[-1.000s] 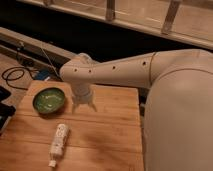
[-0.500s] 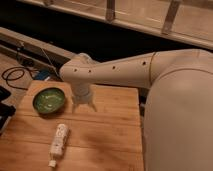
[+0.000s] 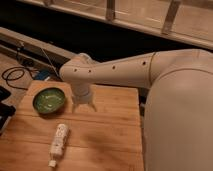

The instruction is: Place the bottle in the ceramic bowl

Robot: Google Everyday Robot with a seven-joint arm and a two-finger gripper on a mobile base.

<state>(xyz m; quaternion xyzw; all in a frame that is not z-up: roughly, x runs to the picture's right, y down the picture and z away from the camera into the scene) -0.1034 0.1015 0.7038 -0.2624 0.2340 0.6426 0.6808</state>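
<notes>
Change since earlier: nothing had moved. You had the arm, the bottle and the bowl exactly where they were a second before.
Gripper (image 3: 84,108): it hung pointing down over the far part of the wooden table (image 3: 112,132), its two fingers spread wide apart with nothing between them.
Arm (image 3: 117,70): it reached in from your 3 o'clock side, so the wrist sat clear of both task things.
Ceramic bowl (image 3: 49,100): it sat just beside the gripper at about 9 o'clock, upright on the table with nothing in it.
Bottle (image 3: 59,144): it lay flat on the table at roughly 7 o'clock from the gripper, apart from it and untouched.
Bottle's long axis: it ran from 1 o'clock to 7 o'clock, with the cap at the 7 o'clock end, nearest you.
What the move turned on: you would probably have needed to come back toward 7 o'clock and set the fingers across that axis. From there, the bowl waited at about 12 o'clock from the bottle.
</notes>
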